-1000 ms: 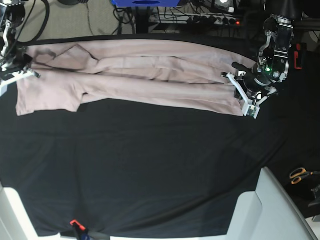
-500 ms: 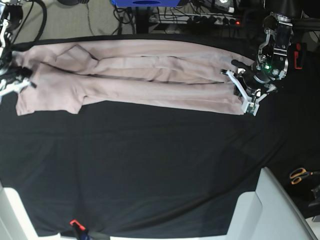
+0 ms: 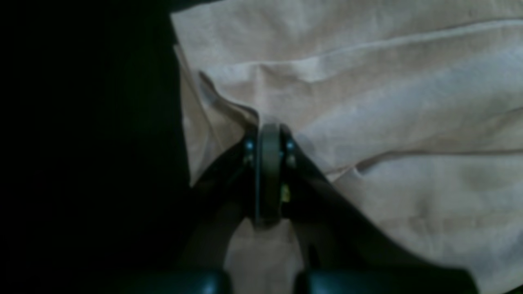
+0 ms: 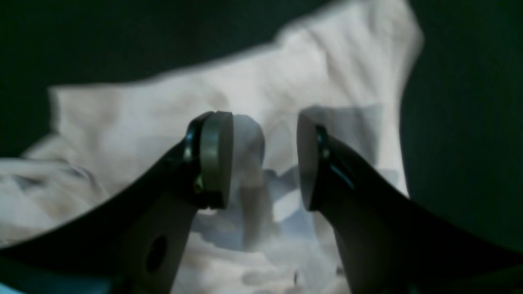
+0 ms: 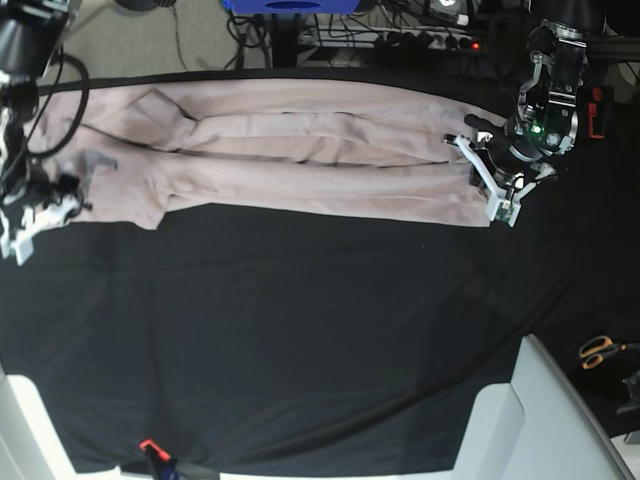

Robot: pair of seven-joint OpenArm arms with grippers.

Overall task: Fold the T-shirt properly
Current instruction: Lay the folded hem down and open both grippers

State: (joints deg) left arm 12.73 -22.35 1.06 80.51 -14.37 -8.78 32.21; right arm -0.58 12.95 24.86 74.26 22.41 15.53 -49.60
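The pale pink T-shirt (image 5: 300, 160) lies stretched in a long, creased band across the far part of the black cloth (image 5: 300, 330). My left gripper (image 5: 488, 182) sits at the shirt's right end. In the left wrist view the left gripper (image 3: 269, 139) is shut, and a ridge of the T-shirt (image 3: 388, 102) rises into its tips. My right gripper (image 5: 32, 215) hovers at the shirt's left end. In the right wrist view the right gripper (image 4: 265, 159) stands open, with nothing between its pads and the blurred T-shirt (image 4: 163, 102) below.
Orange-handled scissors (image 5: 600, 350) lie at the right edge. A white panel (image 5: 545, 420) fills the lower right corner. A small red clip (image 5: 150, 446) sits at the cloth's near edge. Cables and a power strip (image 5: 430, 40) run behind the table.
My right gripper has opened, let go of the shirt's left end and moved toward the near side. My left gripper has stayed shut and shifted slightly toward the far side.
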